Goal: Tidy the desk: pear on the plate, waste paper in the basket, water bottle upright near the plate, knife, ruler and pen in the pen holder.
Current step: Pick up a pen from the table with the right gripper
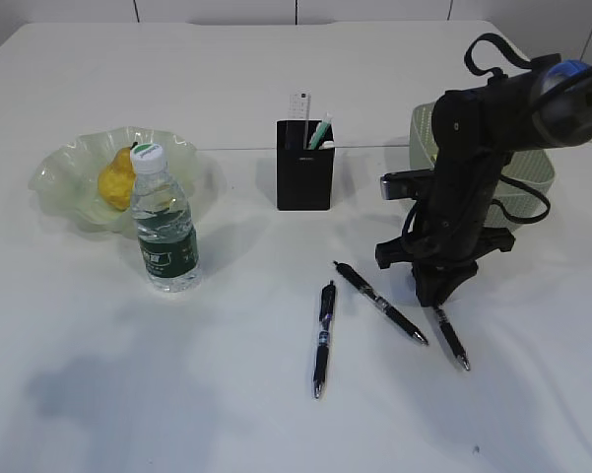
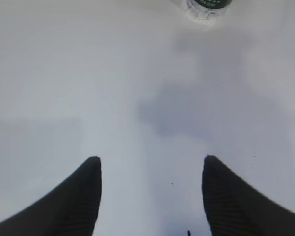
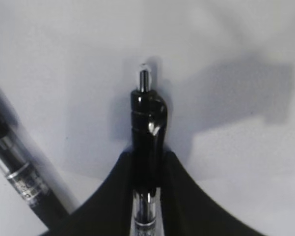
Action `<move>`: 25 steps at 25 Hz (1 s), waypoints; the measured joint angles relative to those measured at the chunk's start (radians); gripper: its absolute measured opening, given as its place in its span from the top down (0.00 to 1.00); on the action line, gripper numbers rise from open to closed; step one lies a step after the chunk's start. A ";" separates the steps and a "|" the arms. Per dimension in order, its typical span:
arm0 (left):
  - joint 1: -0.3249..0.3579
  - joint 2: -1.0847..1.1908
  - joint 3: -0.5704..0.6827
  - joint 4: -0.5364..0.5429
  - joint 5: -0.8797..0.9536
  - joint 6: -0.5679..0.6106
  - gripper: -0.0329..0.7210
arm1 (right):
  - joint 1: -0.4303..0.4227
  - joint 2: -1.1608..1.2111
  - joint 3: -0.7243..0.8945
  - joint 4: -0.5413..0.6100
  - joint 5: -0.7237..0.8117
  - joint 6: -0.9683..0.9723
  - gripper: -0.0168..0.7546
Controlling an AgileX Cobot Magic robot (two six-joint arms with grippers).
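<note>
pear (image 1: 118,177) on plate (image 1: 64,168) | water bottle (image 1: 164,223) upright beside plate

The desk (image 1: 276,414) is plain white. Between the right gripper's (image 3: 148,169) black fingers (image 3: 113,196) sits a glossy black pen (image 3: 147,132) with a silver tip; left of them lies another black pen (image 3: 19,172) with silver bands. The plate (image 1: 64,168) is translucent pale green, the pear (image 1: 118,179) yellow. The bottle (image 1: 165,222) is clear with a dark green label and white cap. The holder (image 1: 305,177) is matte black, the basket (image 1: 527,177) sage green. The left gripper's (image 2: 151,196) fingers (image 2: 73,201) are black, finely ribbed.
</note>
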 joint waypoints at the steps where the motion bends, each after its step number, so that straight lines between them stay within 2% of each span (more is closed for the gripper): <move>1: 0.000 0.000 0.000 0.000 0.000 0.000 0.35 | 0.000 0.000 0.000 0.000 0.000 -0.006 0.85; 15: 0.000 0.000 0.000 0.000 0.000 0.000 0.35 | 0.000 -0.093 -0.015 0.022 0.004 -0.088 0.86; 20: 0.000 0.000 0.000 0.000 0.000 0.000 0.35 | 0.000 -0.139 -0.127 0.056 0.008 -0.105 0.86; 25: 0.000 0.000 0.000 0.000 0.000 0.000 0.35 | 0.000 -0.149 -0.286 0.185 0.018 -0.157 0.86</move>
